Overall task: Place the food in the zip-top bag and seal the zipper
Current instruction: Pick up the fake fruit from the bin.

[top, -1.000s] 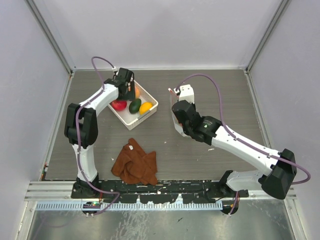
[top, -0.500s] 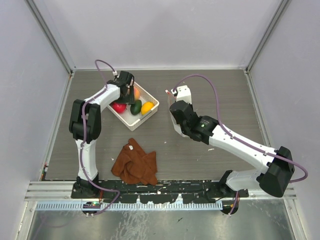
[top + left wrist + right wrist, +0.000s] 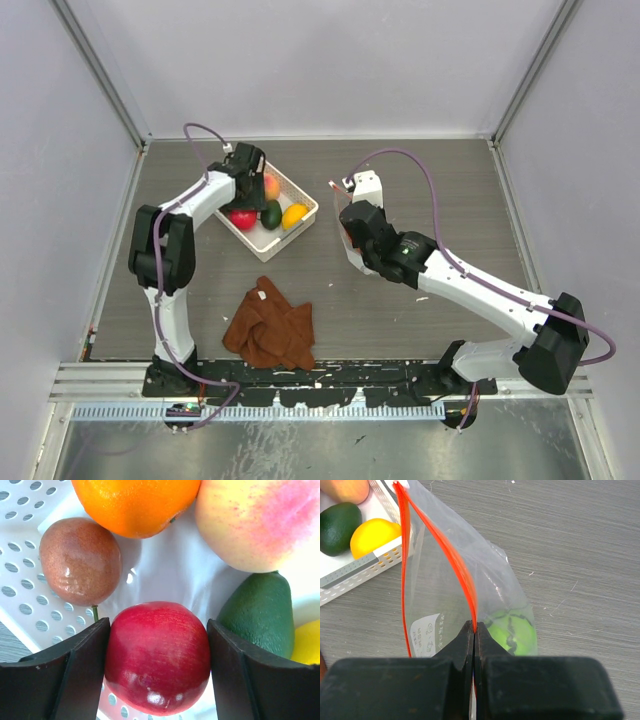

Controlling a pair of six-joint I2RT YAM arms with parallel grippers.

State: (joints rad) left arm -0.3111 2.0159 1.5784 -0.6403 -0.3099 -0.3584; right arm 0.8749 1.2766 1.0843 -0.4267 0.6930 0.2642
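My left gripper point(image 3: 157, 630) is down in the white basket point(image 3: 20, 580), its fingers point(image 3: 85, 650) pressed against both sides of a red fruit point(image 3: 157, 655). Around it lie an orange fruit point(image 3: 135, 502), a peach-pink one point(image 3: 250, 520), a dark green one point(image 3: 260, 612), a yellow one point(image 3: 307, 642) and a brownish-red one point(image 3: 80, 560). My right gripper point(image 3: 474, 630) is shut on the orange-red zipper point(image 3: 451, 555) of the clear zip-top bag point(image 3: 435, 590) and holds its mouth open beside the basket. A bright green fruit point(image 3: 512, 632) sits inside the bag.
The basket point(image 3: 262, 242) stands at the back left of the grey table, with the left gripper point(image 3: 247, 190) over it and the bag point(image 3: 346, 225) to its right. A brown cloth point(image 3: 270, 328) lies crumpled near the front, left of centre.
My left arm has shifted slightly over the basket and settled on the red fruit. My right gripper and the bag have moved a little to the left.
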